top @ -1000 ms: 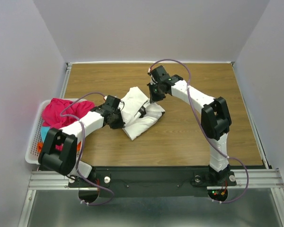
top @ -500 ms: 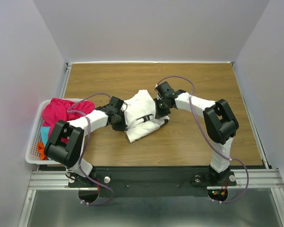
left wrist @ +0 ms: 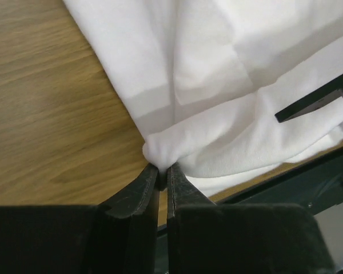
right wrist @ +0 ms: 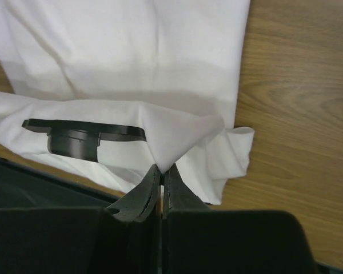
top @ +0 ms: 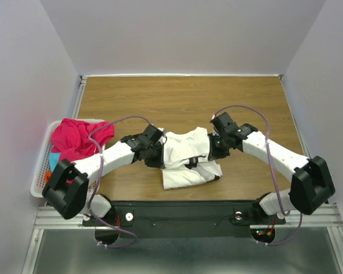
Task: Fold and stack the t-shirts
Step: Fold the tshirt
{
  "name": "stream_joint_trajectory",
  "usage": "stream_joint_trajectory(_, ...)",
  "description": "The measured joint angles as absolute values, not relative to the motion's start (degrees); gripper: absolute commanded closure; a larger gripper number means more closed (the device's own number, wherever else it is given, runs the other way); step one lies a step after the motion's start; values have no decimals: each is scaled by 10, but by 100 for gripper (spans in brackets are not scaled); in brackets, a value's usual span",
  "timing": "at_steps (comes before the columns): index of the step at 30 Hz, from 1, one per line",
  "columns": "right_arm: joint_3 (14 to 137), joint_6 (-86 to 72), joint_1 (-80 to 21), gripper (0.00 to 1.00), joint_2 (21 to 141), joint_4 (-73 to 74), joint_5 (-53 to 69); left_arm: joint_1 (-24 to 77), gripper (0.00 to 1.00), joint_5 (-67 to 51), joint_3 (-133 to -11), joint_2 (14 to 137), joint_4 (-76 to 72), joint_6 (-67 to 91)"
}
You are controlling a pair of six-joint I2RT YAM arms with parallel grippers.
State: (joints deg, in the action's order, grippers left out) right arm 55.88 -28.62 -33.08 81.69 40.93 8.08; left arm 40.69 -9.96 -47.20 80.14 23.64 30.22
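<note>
White t-shirt (top: 183, 149) (left wrist: 217, 85) (right wrist: 131, 51): one item, found on the wooden counter (top: 160, 97) near its near edge, between the two grippers. It is partly folded, with an upper panel laid over a lower layer that spreads toward the near edge. A black printed mark (top: 191, 164) (left wrist: 314, 103) (right wrist: 74, 137) is seen on the lower layer.

Left gripper (top: 160, 160) (left wrist: 162, 171): placed at the left edge of the white t-shirt. Its jaws are pressed together on a small bunched fold of the cloth, which is seen at their tips in the left wrist view.

Right gripper (top: 212, 155) (right wrist: 160, 169): placed at the right edge of the same shirt. Its jaws are closed on a peak of cloth drawn up from the upper panel. A loose corner is folded over just beside it, on the bare wood.

Whether the held panel is raised off the layer below cannot be told.

Magenta-pink t-shirt (top: 74, 137): crumpled, heaped in the white lattice basket (top: 40, 171) at the left edge of the counter, well apart from the white shirt.

Cyan t-shirt (top: 55, 157): only a small part is shown, under the magenta-pink one in the same basket.
</note>
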Motion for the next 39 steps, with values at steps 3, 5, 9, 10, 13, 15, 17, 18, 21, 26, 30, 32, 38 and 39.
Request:
stream_joint_trajectory(3, 606, -277, -331, 99, 775, 452, 47, 405, 100, -86, -495, 759, 262, 308)
stream_joint_trajectory(5, 639, -271, -331, 99, 764, 472, 29, 405, 100, -83, -520, 740, 270, 310)
stream_joint_trajectory(9, 703, -257, -331, 99, 754, 512, -7, 404, 100, -77, -566, 732, 290, 309)
stream_joint_trajectory(10, 715, -254, -331, 99, 754, 522, -13, 404, 100, -74, -574, 732, 295, 309)
stream_joint_trajectory(13, 748, -246, -331, 99, 754, 547, -28, 404, 100, -68, -594, 731, 309, 309)
stream_joint_trajectory(15, 765, -240, -331, 99, 754, 557, -36, 404, 100, -62, -606, 730, 317, 309)
stream_joint_trajectory(17, 776, -236, -331, 99, 755, 564, -44, 404, 100, -58, -616, 730, 323, 309)
stream_joint_trajectory(18, 781, -232, -331, 99, 757, 569, -50, 404, 100, -55, -622, 730, 326, 309)
stream_joint_trajectory(21, 788, -226, -331, 99, 766, 573, -57, 404, 100, -48, -638, 730, 331, 309)
stream_joint_trajectory(26, 803, -222, -331, 99, 786, 580, -61, 404, 100, -35, -656, 729, 333, 309)
stream_joint_trajectory(30, 815, -220, -331, 99, 789, 579, -44, 404, 100, -30, -657, 714, 332, 312)
stream_joint_trajectory(32, 816, -220, -331, 99, 788, 574, -20, 404, 100, -28, -657, 702, 330, 314)
stream_joint_trajectory(38, 812, -223, -331, 99, 788, 560, 22, 402, 100, -10, -656, 663, 328, 329)
stream_joint_trajectory(39, 809, -223, -331, 99, 788, 559, 24, 400, 100, -6, -656, 658, 328, 334)
